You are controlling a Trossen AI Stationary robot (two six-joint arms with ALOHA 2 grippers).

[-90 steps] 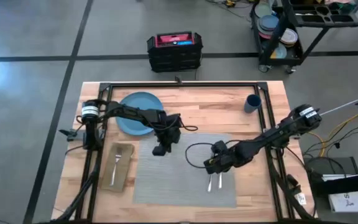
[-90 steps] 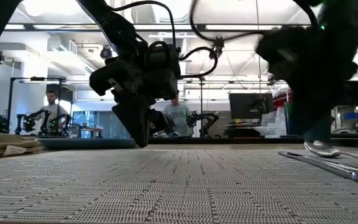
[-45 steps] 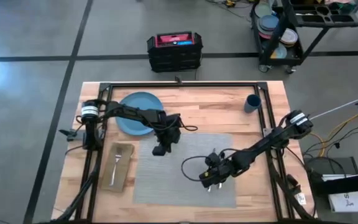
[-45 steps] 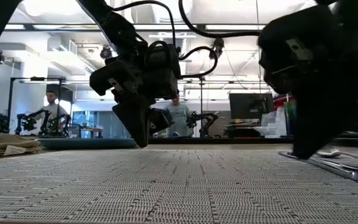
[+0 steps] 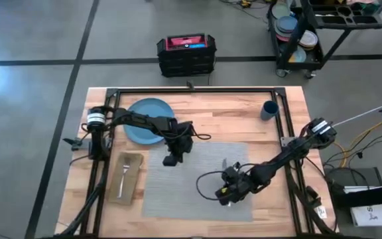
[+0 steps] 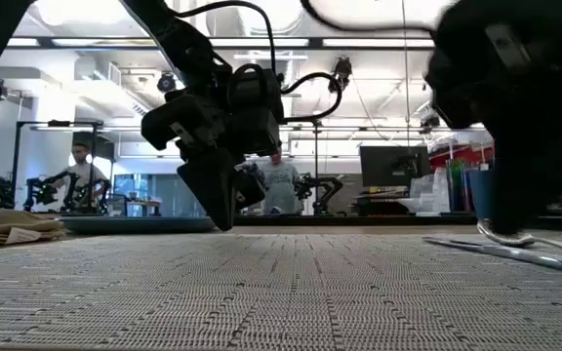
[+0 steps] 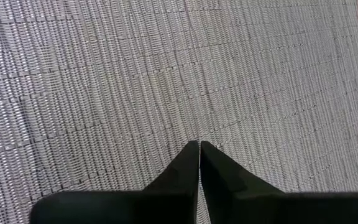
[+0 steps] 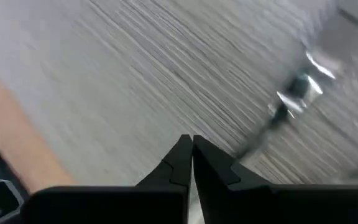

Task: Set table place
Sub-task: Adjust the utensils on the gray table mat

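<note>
- The mat (image 5: 197, 179) is spread flat in the middle of the table (image 5: 244, 113).
- The plate (image 5: 148, 120) is set on bare wood just past the mat's far left corner, not on the mat yet.
- The napkin (image 5: 126, 176) is laid left of the mat, and the fork (image 5: 123, 174) is rested on top of it, long way toward the front edge.
- The cup (image 5: 268, 109) is stood near the far right corner, well apart from the mat.
- The left gripper (image 5: 170, 160) is held low over the mat's far left part, with its fingers pressed together on nothing. The plate is just behind it, so this arm is judged the nearer one for the plate.
- The right gripper (image 5: 225, 194) is held low over the mat's right part, fingers together and empty.
- The knife and spoon (image 6: 501, 249) are laid side by side on the mat just beside the right gripper, long way front to back, as far as can be told.
</note>
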